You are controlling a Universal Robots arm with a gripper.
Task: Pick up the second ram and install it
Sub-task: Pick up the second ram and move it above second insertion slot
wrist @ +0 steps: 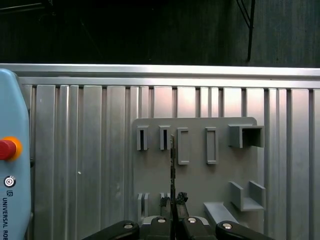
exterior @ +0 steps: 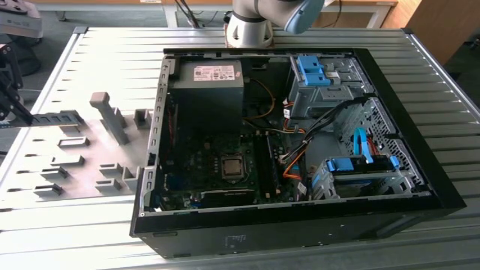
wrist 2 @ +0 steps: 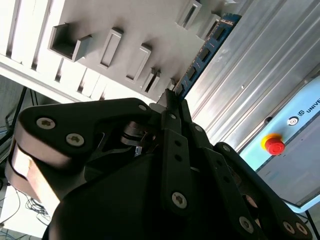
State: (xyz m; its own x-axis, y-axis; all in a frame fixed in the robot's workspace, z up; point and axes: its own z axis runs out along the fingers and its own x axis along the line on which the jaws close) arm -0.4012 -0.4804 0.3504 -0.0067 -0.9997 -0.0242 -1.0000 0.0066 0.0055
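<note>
The slatted table (exterior: pixel 90 50) has bare room around the grey fixture plate (wrist: pixel 200 175). In the first wrist view its far edge runs just past the plate, with dark floor beyond. Open slats separate the plate from the teach pendant (wrist: pixel 12 200) and its red button (wrist: pixel 4 149). In the exterior view the open computer case (exterior: pixel 408 129) fills the middle of the table. Its upright side wall stands just beside the plate, and the motherboard (exterior: pixel 202 169) lies low inside, hemmed by the power supply (exterior: pixel 210 84) and the drive cage (exterior: pixel 322 90). A tall grey post (exterior: pixel 103 109) rises from the plate between the case and the plate's outer end, at the exterior view's left. There the claw (wrist 2: pixel 172 97) has its fingers (wrist: pixel 181 200) clamped together on one end of the second ram (wrist 2: pixel 206 52). The stick reaches straight out from the fingertips, its blue-green face and black chips showing in the second wrist view. In the first wrist view it appears edge-on as a thin dark line over the plate, between two of the plate's slot blocks. How far above the plate it sits cannot be told.
</note>
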